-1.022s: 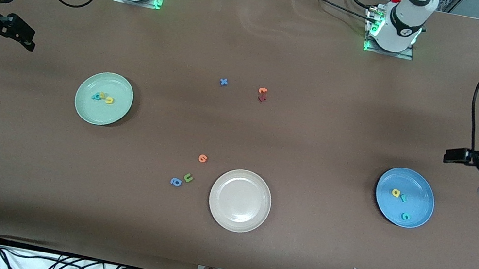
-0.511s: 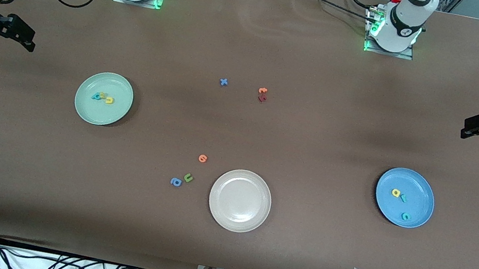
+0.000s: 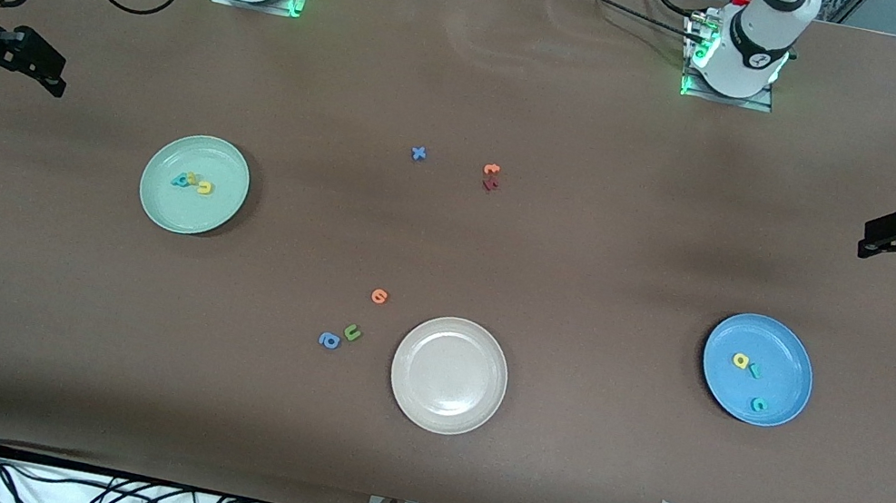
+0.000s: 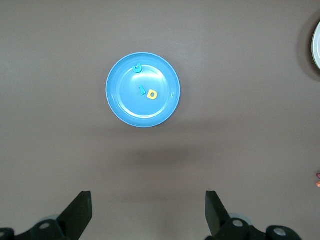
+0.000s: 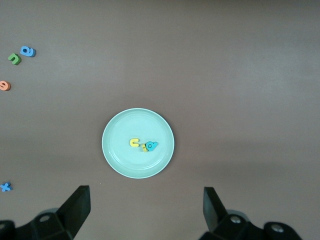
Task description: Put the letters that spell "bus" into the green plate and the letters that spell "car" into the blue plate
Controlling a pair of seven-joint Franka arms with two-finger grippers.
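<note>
With the tiny foam "bus" letters (image 3: 193,182) in the pale mint-green plate (image 3: 219,216) and "car" letters (image 3: 748,376) in the sky-blue plate (image 3: 795,350), my left claw (image 3: 875,236) and right claw (image 3: 51,71) hang wide, empty, at the table's ends.
</note>
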